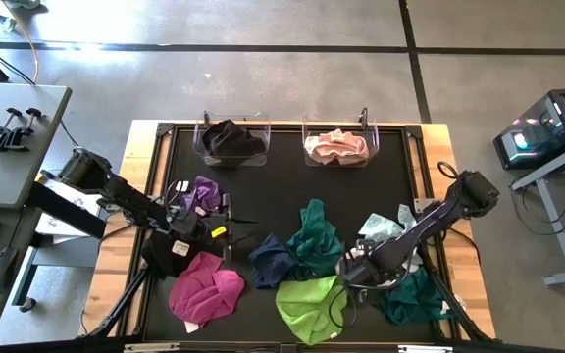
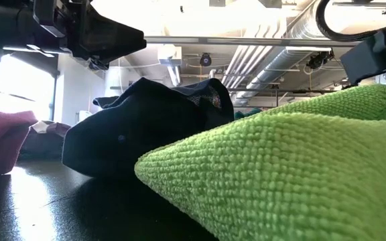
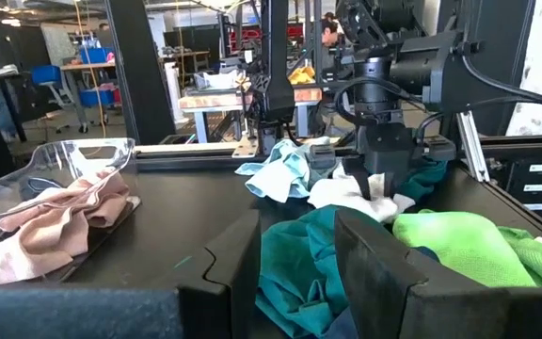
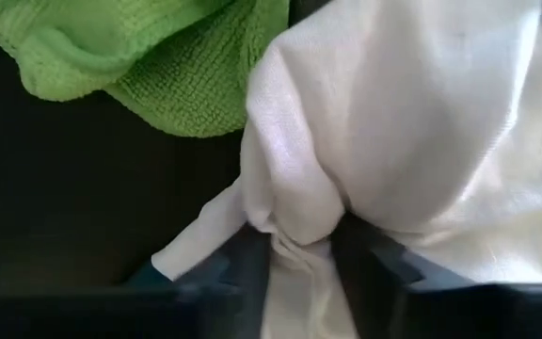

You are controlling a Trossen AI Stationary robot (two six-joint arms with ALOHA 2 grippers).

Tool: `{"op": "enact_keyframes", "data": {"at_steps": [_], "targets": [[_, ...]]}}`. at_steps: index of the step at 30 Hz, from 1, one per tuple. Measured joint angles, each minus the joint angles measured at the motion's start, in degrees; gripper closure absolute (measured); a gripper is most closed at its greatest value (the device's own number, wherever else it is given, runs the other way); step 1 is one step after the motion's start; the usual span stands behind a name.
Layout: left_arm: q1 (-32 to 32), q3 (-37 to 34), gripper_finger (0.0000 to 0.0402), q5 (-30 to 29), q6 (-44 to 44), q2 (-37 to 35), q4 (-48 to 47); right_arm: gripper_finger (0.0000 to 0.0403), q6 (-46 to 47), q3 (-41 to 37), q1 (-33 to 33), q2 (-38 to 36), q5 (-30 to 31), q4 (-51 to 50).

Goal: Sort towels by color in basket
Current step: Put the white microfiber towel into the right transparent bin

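My right gripper (image 4: 301,268) points down and is shut on a white towel (image 3: 351,194), which lies between the lime green towel (image 1: 309,306) and a teal towel (image 1: 415,294) at the table's near right. My left gripper (image 3: 294,256) hovers level over the mat at the left, open, with nothing between its fingers. Ahead of it lie another teal towel (image 1: 314,238) and a navy towel (image 1: 271,260). Magenta (image 1: 207,291), purple (image 1: 201,193) and pale mint (image 1: 385,226) towels lie loose on the mat. My right gripper pinches a bunched-up fold of the white towel (image 4: 299,221) between its two fingers (image 4: 245,266). The fingers come from above, pointing down. The rest of the towel spreads out on the mat around the fingers, slack.
Two clear baskets stand at the far edge: the left one (image 1: 231,155) holds a black towel (image 1: 229,137), the right one (image 1: 363,157) a pink towel (image 1: 336,145). A black cloth (image 1: 170,257) lies under my left arm. The middle of the mat in front of the baskets is bare.
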Motion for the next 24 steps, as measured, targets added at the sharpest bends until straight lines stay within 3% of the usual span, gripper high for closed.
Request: {"op": "enact_keyframes", "data": {"at_steps": [2,4,9,12,20,22,24], "targets": [[0.00,0.00,0.0280,0.00,0.03,0.00,0.00,0.0367,1.94,-0.04,0.39,-0.52,1.56,-0.27],[0.00,0.00,0.0280,0.00,0.04,0.00,-0.02,0.0388,3.01,0.04,0.48,-1.43,2.70,-0.60],[0.00,0.00,0.0280,0.00,0.04,0.00,0.02,0.0390,6.01,5.96,0.22,-3.89,12.24,-8.59],[0.00,0.00,0.0280,0.00,0.02,0.00,0.03,0.0396,6.00,13.27,0.23,-4.53,18.96,-19.19],[0.00,0.00,0.0280,-0.01,0.00,0.00,0.45,0.0398,6.88,33.06,-3.90,-4.58,44.35,-47.24],[-0.01,0.00,0.0280,0.00,0.00,0.00,0.43,0.0397,4.57,35.91,-6.67,-4.70,51.22,-48.43],[0.00,0.00,0.0280,-0.01,-0.46,0.00,0.38,0.0397,-3.41,37.36,-10.27,-4.79,55.25,-47.78]]}}
